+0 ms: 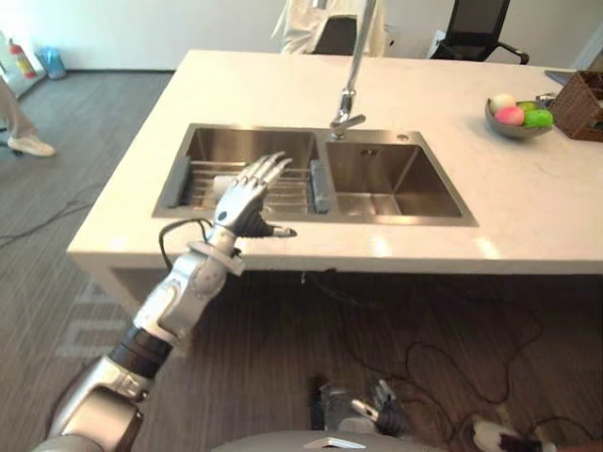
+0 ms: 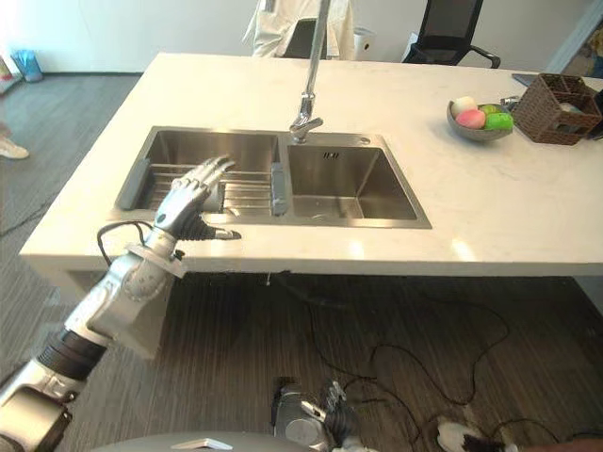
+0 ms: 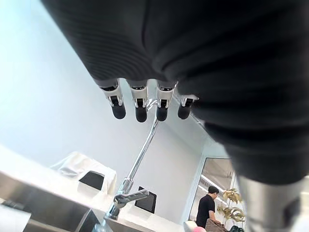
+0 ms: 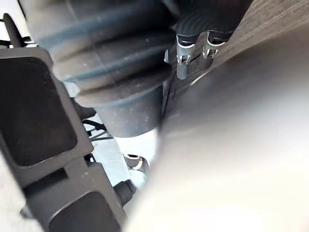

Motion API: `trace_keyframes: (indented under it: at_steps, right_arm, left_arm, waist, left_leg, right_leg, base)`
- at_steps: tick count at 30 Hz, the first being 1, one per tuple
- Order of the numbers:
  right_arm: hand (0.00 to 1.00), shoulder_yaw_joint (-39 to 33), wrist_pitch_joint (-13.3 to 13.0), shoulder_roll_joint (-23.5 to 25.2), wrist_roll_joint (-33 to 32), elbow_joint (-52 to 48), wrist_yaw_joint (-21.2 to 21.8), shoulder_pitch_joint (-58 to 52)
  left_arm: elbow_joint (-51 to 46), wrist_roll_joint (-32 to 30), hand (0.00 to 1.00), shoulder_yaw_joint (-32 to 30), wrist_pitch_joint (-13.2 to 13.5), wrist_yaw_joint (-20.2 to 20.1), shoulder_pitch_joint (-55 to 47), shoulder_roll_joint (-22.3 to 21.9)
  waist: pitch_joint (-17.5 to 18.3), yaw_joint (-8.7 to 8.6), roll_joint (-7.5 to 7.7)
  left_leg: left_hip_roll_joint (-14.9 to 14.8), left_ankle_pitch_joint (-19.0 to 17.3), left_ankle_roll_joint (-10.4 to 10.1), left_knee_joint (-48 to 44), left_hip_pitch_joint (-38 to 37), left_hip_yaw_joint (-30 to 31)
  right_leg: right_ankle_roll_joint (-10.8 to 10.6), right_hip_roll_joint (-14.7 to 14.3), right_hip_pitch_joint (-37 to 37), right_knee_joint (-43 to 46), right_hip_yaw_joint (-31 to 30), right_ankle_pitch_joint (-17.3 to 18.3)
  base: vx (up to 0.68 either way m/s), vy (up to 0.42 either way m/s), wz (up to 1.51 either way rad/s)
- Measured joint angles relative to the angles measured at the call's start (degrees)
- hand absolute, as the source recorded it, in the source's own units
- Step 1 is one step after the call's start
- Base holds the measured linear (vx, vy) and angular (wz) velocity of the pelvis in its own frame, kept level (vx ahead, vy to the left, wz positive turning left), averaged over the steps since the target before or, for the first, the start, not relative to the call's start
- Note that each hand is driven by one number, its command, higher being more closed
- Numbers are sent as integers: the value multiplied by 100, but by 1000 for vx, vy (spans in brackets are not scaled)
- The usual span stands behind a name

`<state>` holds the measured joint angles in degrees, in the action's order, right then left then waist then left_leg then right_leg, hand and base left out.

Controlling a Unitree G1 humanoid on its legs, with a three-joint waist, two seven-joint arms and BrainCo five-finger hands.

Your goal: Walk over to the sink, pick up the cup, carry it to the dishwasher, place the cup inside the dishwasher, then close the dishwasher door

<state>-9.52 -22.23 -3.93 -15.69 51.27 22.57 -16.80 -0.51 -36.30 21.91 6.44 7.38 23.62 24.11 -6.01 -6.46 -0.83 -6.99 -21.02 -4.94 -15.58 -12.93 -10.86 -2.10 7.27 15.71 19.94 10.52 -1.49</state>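
Left eye view: left hand (image 1: pixel 247 193) spread wide, holding nothing, over the cup (image 1: pixel 224 182) in the sink (image 1: pixel 396 179)

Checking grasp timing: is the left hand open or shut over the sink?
Open. The left hand has straight, spread fingers over the left basin of the sink, thumb out sideways, curled round nothing.

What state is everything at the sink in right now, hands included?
left hand: open, fingers straight, raised over the left basin, holding nothing
right hand: down low near the floor
cup: on the wire rack, not gripped
wire rack: sitting in the left basin
faucet: no water seen running
bowl: on the counter, holding fruit
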Motion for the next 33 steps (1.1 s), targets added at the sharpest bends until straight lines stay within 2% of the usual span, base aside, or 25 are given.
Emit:
trace_keyframes:
  at_steps: [1,2,4,5,6,7,8,9,10,11,12,13,14,15,16,18,20,22,25,29,31,33]
  right_arm:
    - [0,-32,0,-184,32,-67,57,-38]
    - [0,-29,51,-320,37,-69,64,-23]
    - [0,-30,166,-354,37,-85,75,-12]
    - [0,-43,320,-348,32,-91,97,13]
    - [0,-81,481,-345,30,-99,122,51]
    - [0,-87,565,-339,28,-111,160,52]
    - [0,-114,700,-342,28,-151,216,26]
    - [0,-171,754,-325,32,-229,245,-53]
    - [0,-204,744,-324,42,-292,264,-127]
    - [0,-239,736,-333,47,-298,282,-163]
    - [0,-346,726,-370,103,-245,315,-207]
    - [0,-472,720,-390,140,-122,318,-198]
    - [0,-527,720,-394,141,-55,317,-165]
    - [0,-656,695,-526,159,-13,326,-105]
    - [0,-714,696,-545,165,59,320,-53]
    - [0,-933,749,-543,213,204,315,96]
    - [0,-1077,773,-548,210,236,316,136]
    - [0,-1148,819,-563,222,422,318,240]
    - [0,-1135,870,-533,266,562,321,320]
    - [0,-1108,896,-539,275,645,319,341]
    - [0,-1087,902,-540,278,651,319,328]
    - [0,-1075,911,-571,278,651,319,276]
  left_arm:
    - [-7,-4,0,122,-81,-97,24,-73]
    - [2,-6,0,312,-129,-259,194,-72]
    - [3,-51,0,429,-167,-380,364,-116]
    - [1,-60,0,526,-295,-429,461,-149]
    - [3,-55,0,567,-406,-453,472,-214]
    - [2,-52,0,591,-464,-468,471,-246]
    - [1,-32,0,607,-552,-523,473,-273]
    - [-3,17,0,602,-622,-542,481,-271]
    - [-2,67,0,568,-659,-610,482,-261]
    - [3,123,0,529,-672,-658,482,-247]
    - [63,190,0,495,-689,-695,507,-202]
    - [163,239,0,493,-708,-716,578,-151]
    - [166,239,0,493,-724,-737,619,-86]
    - [171,242,0,497,-734,-774,815,24]
    - [170,245,0,494,-738,-781,879,65]
    - [164,352,0,454,-740,-897,934,315]
    - [185,385,0,445,-713,-956,919,431]
    - [489,469,0,444,-577,-1110,883,578]
    - [694,469,0,438,-363,-1325,881,806]
    - [857,468,0,399,-68,-1735,879,891]
    - [886,467,0,399,-25,-1900,875,905]
    - [880,467,0,399,127,-2132,860,931]
  waist:
    - [78,7,-213]
    - [122,-29,-313]
    - [128,-38,-314]
    - [145,-44,-317]
    - [147,-55,-324]
    - [151,-54,-329]
    - [150,-56,-322]
    - [143,-84,-316]
    - [117,-105,-292]
    - [112,-128,-287]
    - [101,-146,-258]
    - [109,-126,-223]
    - [121,-128,-198]
    - [141,-162,-223]
    - [164,-137,-232]
    - [159,-248,-63]
    - [146,-285,-50]
    - [135,-283,-33]
    - [98,-309,-104]
    - [40,-386,-214]
    - [-4,-418,-212]
    - [-7,-421,-209]
  left_leg:
    - [-234,-46,-17,-52,9,-53]
    - [-323,58,16,-19,-71,-55]
    - [-354,239,-50,-11,-234,-52]
    - [-392,335,-66,-124,-325,0]
    - [-478,385,-77,-457,-301,48]
    - [-542,418,-47,-769,-203,86]
    - [-696,631,-82,-1663,153,182]
    - [-917,1155,-78,-2678,650,251]
    - [-1109,1303,-51,-3274,953,246]
    - [-1198,1231,-26,-3499,1091,158]
    - [-1288,992,55,-3457,1225,-141]
    - [-1268,808,184,-2907,1258,-468]
    - [-1216,781,222,-2434,1287,-646]
    - [-926,1260,189,-804,1388,-862]
    - [-794,1402,-6,-482,1344,-812]
    - [-273,1853,-54,747,810,-667]
    - [-142,2075,-99,1342,565,-615]
    - [-40,2229,-86,1672,350,-597]
    - [-34,2230,-87,1703,326,-510]
    - [-18,2340,-113,1993,319,-517]
    - [-9,2348,-115,1996,324,-516]
    - [-5,2348,-115,1997,322,-512]
  right_leg:
    - [43,-209,0,63,75,154]
    - [72,-256,42,356,96,394]
    - [151,-264,3,702,102,687]
    - [180,-279,-68,917,123,926]
    - [150,-338,-187,967,155,1139]
    - [167,-374,-265,957,174,1200]
    - [218,-422,-465,871,234,1316]
    - [237,-503,-735,653,290,1346]
    - [248,-563,-997,425,321,1350]
    - [254,-568,-1160,289,354,1347]
    - [283,-539,-1501,9,400,1312]
    - [262,-454,-1786,-234,433,1235]
    - [161,-399,-1850,-298,425,1174]
    - [71,-309,-1858,-224,404,1198]
    - [43,-283,-1779,-160,300,1219]
    - [30,-46,-1770,-176,26,1216]
    - [30,7,-1828,-218,67,1215]
    - [16,63,-1996,-341,119,1206]
    - [-82,70,-2173,-630,135,1102]
    - [-203,17,-2205,-951,162,993]
    - [-231,-1,-2257,-1072,179,927]
    - [-260,-10,-2319,-1202,216,849]
  base:
    - [501,-351,-5]
    - [329,-199,-4]
    - [319,-217,4]
    - [381,-279,5]
    - [293,-211,5]
    - [246,-174,8]
    - [204,-145,16]
    - [257,-147,26]
    - [235,-103,26]
    - [262,-56,22]
    - [278,-19,11]
    - [281,2,4]
    - [359,53,7]
    - [301,75,10]
    - [336,92,16]
    - [224,108,41]
    - [155,116,48]
    - [106,53,30]
    - [46,-5,12]
    - [-9,-28,-5]
    - [-60,-6,-3]
    - [-95,3,-1]
